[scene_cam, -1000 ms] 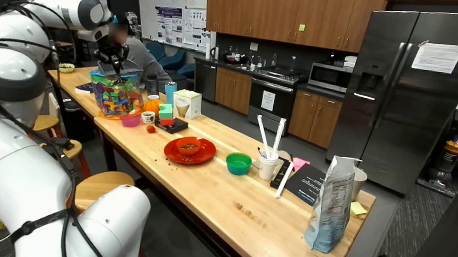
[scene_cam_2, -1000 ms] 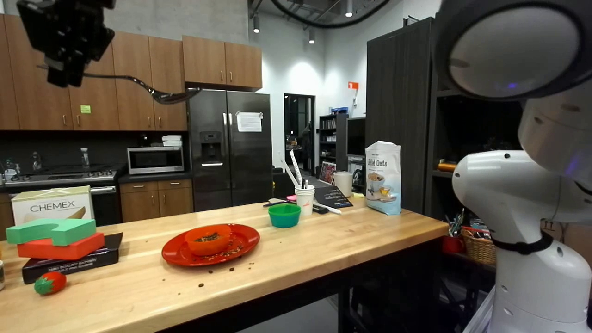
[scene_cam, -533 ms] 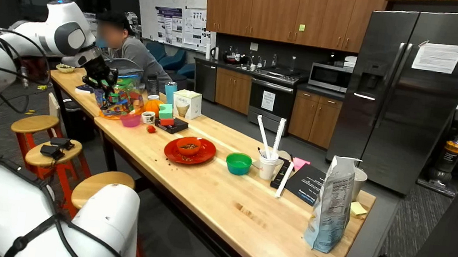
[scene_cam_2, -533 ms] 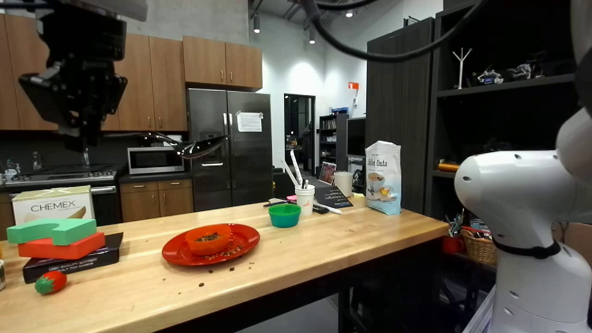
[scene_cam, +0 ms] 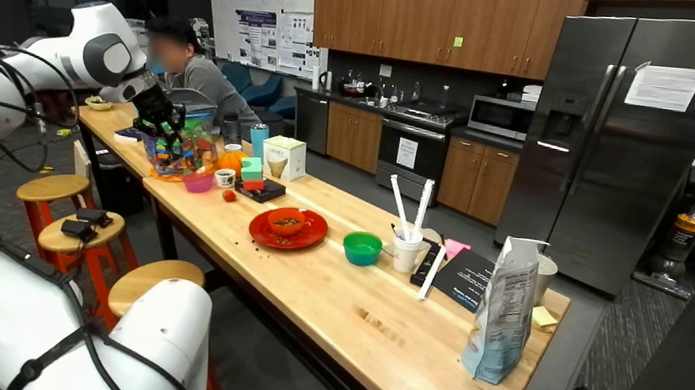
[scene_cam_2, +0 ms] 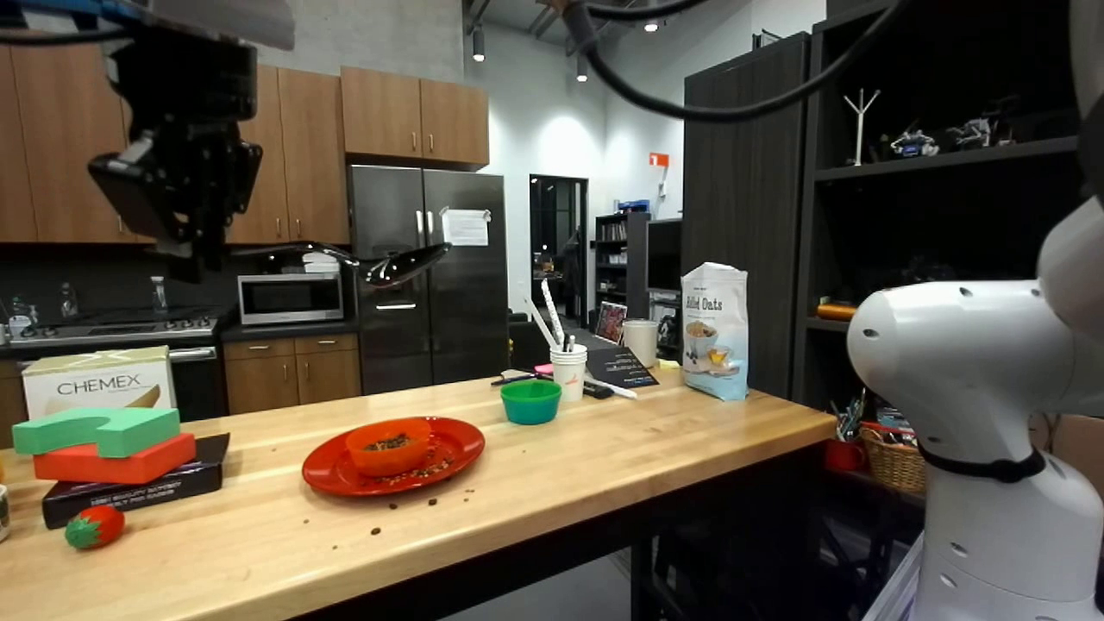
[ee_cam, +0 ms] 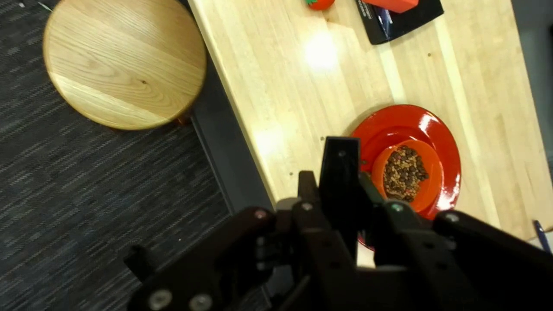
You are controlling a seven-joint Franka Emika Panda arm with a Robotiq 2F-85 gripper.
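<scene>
A dark, shiny spoon (scene_cam_2: 401, 266) sticks out sideways from my gripper (scene_cam_2: 197, 250), which is shut on its handle. In the wrist view the fingers (ee_cam: 307, 185) stand on either side of a black piece (ee_cam: 341, 157), seemingly the spoon seen end-on. Whether the spoon carries anything cannot be made out. Below and beyond it, an orange bowl (scene_cam_2: 379, 464) with dark and tan bits sits on a red plate (scene_cam_2: 466, 444); the wrist view shows the bowl (ee_cam: 433, 190) right of the fingers. Loose bits lie on the plate and table. In an exterior view my gripper (scene_cam: 166, 135) overlaps a clear tub of coloured blocks (scene_cam: 196, 145).
Along the wooden table (scene_cam_2: 517, 492) stand a green bowl (scene_cam_2: 530, 404), a paper cup (scene_cam_2: 569, 373) with sticks and an oats bag (scene_cam_2: 716, 332). Foam blocks (scene_cam_2: 116, 459) lie on a black box beside a toy strawberry (scene_cam_2: 95, 526). Stools (scene_cam: 157, 284) line the side; a person (scene_cam: 213, 85) sits behind.
The arm has come down, mostly in the first half second, and my gripper has moved with the spoon still in it. In an exterior view it has also shifted right. The table things stay put.
</scene>
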